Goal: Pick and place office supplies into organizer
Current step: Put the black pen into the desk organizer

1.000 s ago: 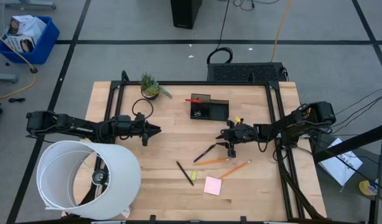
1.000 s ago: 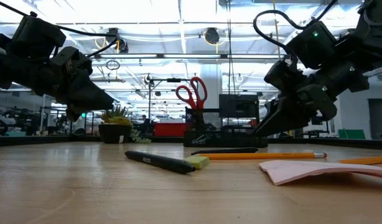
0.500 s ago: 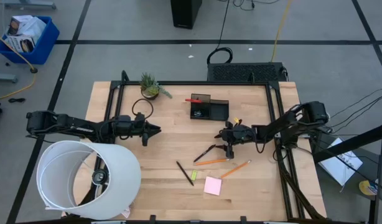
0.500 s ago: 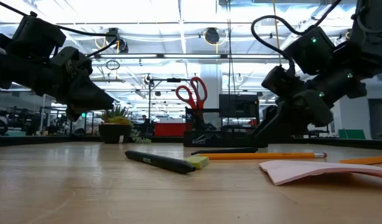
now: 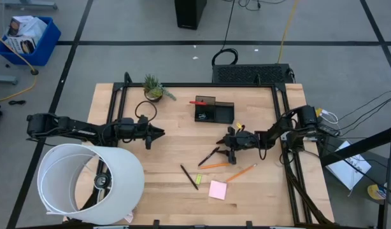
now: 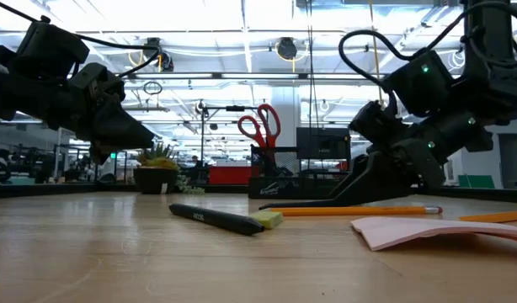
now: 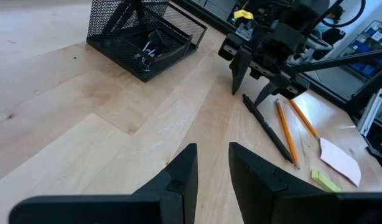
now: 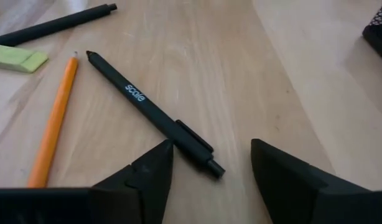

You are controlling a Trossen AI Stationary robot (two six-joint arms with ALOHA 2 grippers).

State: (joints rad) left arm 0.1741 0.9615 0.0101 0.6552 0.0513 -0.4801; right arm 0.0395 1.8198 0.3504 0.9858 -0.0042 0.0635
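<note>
Black pen (image 8: pixel 152 112) printed "scale", right gripper (image 8: pixel 209 163) fingers spread over it

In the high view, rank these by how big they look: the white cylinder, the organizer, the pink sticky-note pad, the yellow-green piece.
1. White cylinder, by far the largest.
2. Organizer.
3. Pink sticky-note pad.
4. Yellow-green piece, the smallest.
All but the white cylinder lie on the table under one overhead camera, so nearness hardly skews the order.
</note>
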